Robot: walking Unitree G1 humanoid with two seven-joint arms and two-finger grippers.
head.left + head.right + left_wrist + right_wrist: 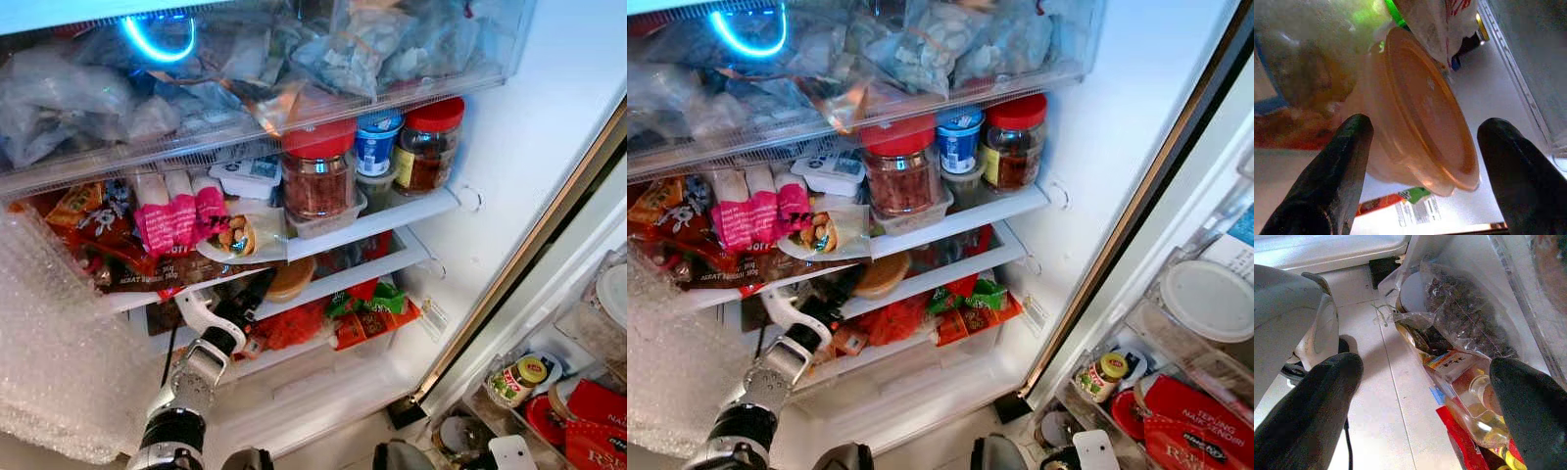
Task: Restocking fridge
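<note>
A round tub with an orange lid (pixel 291 279) lies tilted on the fridge's lower white shelf (pixel 343 277). My left gripper (pixel 253 294) reaches into that shelf from below left and stands open just short of the tub. In the left wrist view the tub (pixel 1420 112) sits close ahead, between the two spread black fingers (pixel 1347 161), and no pad touches it. My right gripper (pixel 1425 364) hangs low and open over the tiled floor, holding nothing, beside bagged food and a bottle (pixel 1474 401).
Two red-lidded jars (pixel 318 171) (pixel 428 142) and a blue-lidded tub (pixel 377 142) stand on the shelf above, with pink packets (pixel 176 220) to their left. Bubble wrap (pixel 49 333) hangs at the left. Door bins (pixel 549 392) with jars stand at the right.
</note>
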